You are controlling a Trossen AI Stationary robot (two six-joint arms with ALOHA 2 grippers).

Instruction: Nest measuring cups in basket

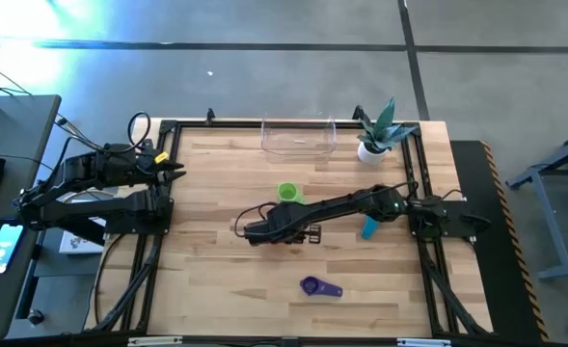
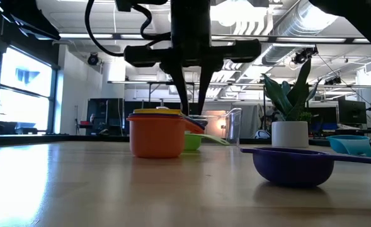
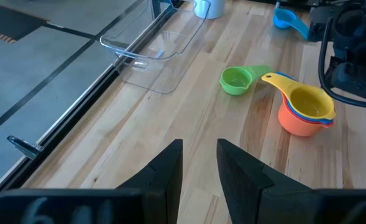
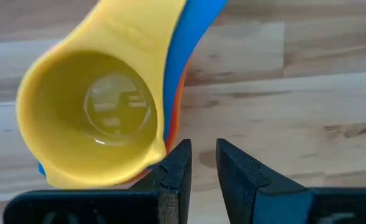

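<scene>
An orange cup (image 2: 155, 140) stands on the table with a blue cup and a yellow cup (image 4: 96, 118) nested in it, the stack (image 3: 304, 112) near the table's middle. My right gripper (image 4: 199, 149) points down, part open, just over the stack's rim (image 2: 193, 113), to one side of the handles. The green cup (image 1: 288, 193), light blue cup (image 1: 368, 227) and purple cup (image 1: 312, 286) lie apart on the wood. The clear basket (image 1: 298, 138) sits at the far edge. No red cup shows. My left gripper (image 3: 199, 152) is part open near the far left corner (image 1: 177, 166). My right gripper comes from above, pointing down, with one fingertip (image 4: 175, 155) right beside the yellow cup's rim (image 4: 156, 148), to one side of its handle. Whether it touches the rim I cannot tell. The stack stands upright on the table.
A white pot with a green plant (image 1: 372, 145) stands right of the basket at the far edge. Black rails (image 1: 168, 125) frame the tabletop. The green cup lies between the stack and the basket, and bare wood lies along the near edge beside the purple cup.
</scene>
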